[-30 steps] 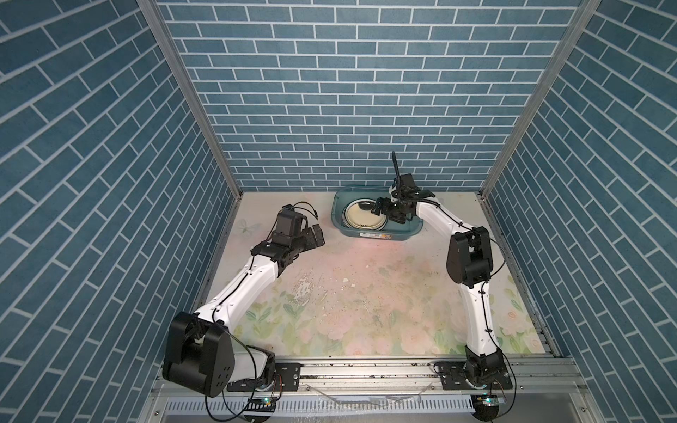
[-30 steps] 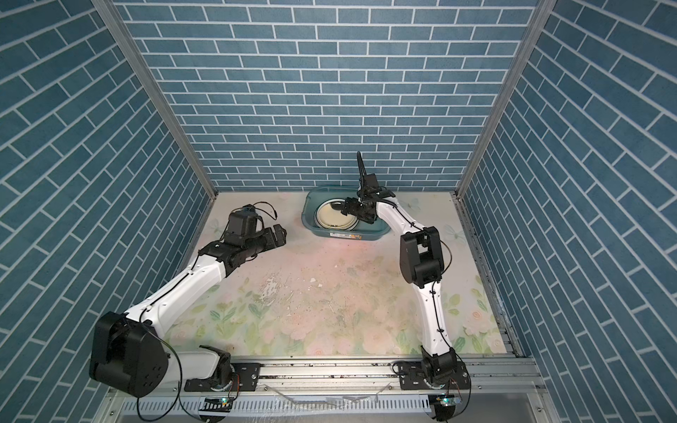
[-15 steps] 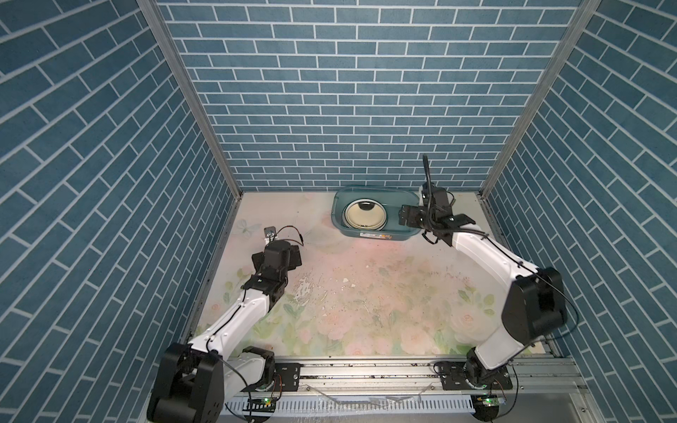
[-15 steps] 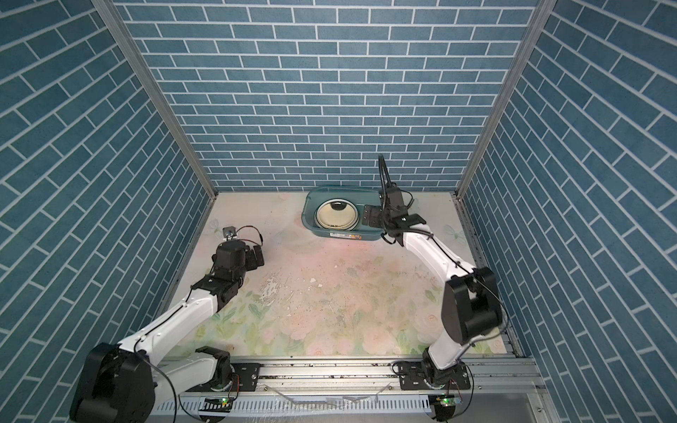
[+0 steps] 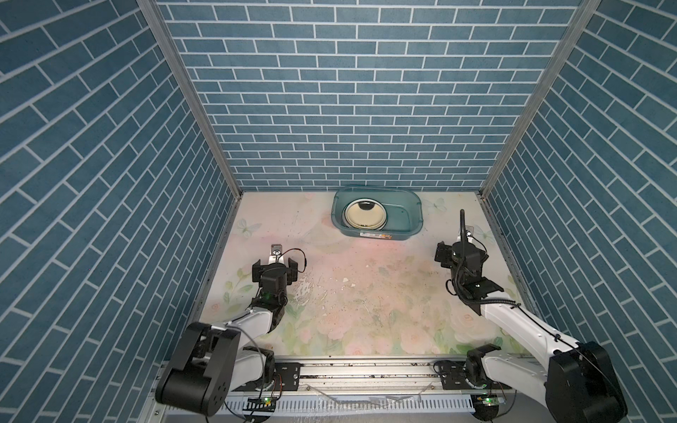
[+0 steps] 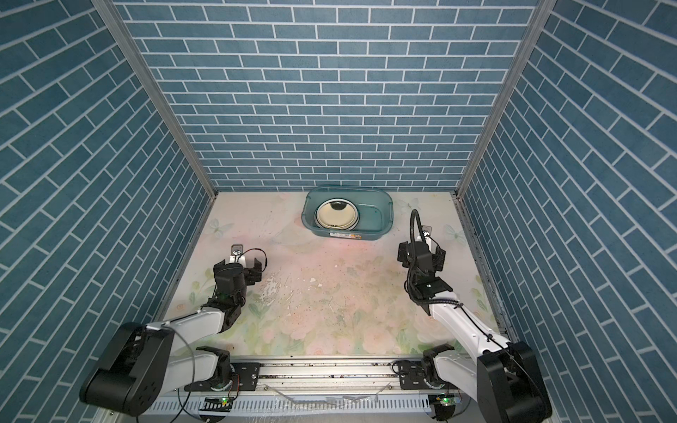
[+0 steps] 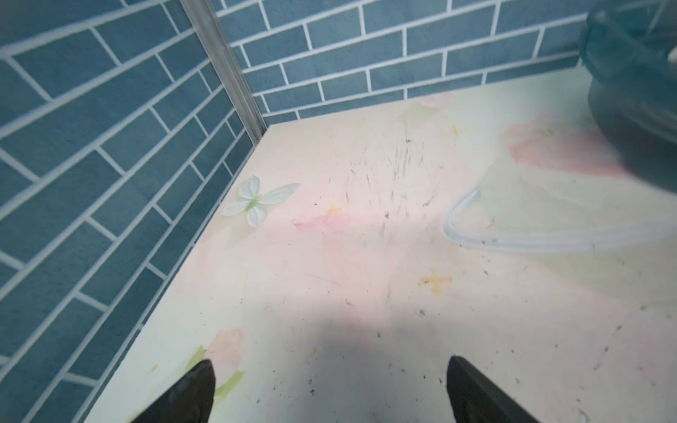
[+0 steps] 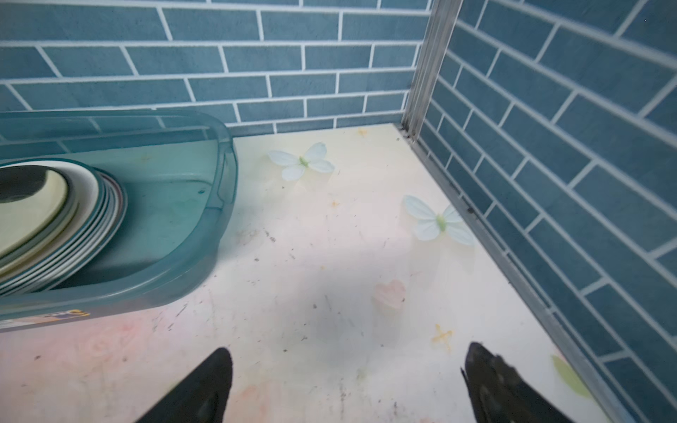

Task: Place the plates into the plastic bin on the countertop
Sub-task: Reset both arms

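Note:
The plastic bin [image 5: 377, 235] [image 6: 348, 236] stands on the countertop [image 5: 348, 293] against the back wall. A stack of plates [image 5: 364, 216] [image 6: 337, 216] lies in its left half, topped by a cream one with a black blotch. The right wrist view shows the stacked plates [image 8: 55, 227] leaning slightly inside the bin [image 8: 205, 238]. My left gripper [image 5: 274, 266] [image 7: 329, 366] hovers open over bare countertop at the left, far from the bin [image 7: 630, 91]. My right gripper [image 5: 461, 252] [image 8: 350, 351] is open and holds nothing, in front of and to the right of the bin.
Blue brick walls [image 5: 348, 110] close in the left, back and right sides. A metal rail [image 5: 366, 370] runs along the front edge. A scuffed, chipped patch [image 5: 311, 289] marks the countertop's middle. No plates show on the countertop outside the bin.
My right gripper drew back from over the bin to the right front, leaving nothing in its jaws. My left arm pulled back from the back left towards the front.

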Available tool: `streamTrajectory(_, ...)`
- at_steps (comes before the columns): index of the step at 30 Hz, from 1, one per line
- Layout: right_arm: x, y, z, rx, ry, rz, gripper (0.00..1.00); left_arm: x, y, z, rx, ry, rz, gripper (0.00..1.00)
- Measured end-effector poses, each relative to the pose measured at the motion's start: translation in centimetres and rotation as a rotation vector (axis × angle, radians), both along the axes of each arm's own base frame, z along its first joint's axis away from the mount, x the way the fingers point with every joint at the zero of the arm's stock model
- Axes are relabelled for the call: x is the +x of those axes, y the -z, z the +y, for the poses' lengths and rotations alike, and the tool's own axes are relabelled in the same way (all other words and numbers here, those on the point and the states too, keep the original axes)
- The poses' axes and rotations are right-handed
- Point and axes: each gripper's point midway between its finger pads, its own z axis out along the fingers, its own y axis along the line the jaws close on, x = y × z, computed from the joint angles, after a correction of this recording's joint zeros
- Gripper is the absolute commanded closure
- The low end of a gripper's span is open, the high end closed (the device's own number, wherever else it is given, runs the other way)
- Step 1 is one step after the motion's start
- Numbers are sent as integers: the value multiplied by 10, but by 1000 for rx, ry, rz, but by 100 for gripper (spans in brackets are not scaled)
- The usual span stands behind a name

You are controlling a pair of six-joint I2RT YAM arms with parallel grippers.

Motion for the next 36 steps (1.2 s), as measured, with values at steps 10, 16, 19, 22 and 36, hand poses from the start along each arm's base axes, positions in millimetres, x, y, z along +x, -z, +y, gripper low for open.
streamTrajectory(10,-7,50,-39,-110,80,-47,2,23,-4,5,14,-15,-131,0)
streamTrajectory(16,7,66,-50,-136,90,-68,1,28,-11,11,1,-30,-157,0)
streamTrajectory(19,11,70,-58,-121,89,-69,1,32,-11,12,-1,-38,-148,0)
streamTrajectory(22,21,67,-67,-76,76,-82,1,40,-17,11,-6,-41,-150,0)
streamTrajectory(36,48,70,-73,30,44,-30,1,41,-9,12,-7,-47,-109,0)
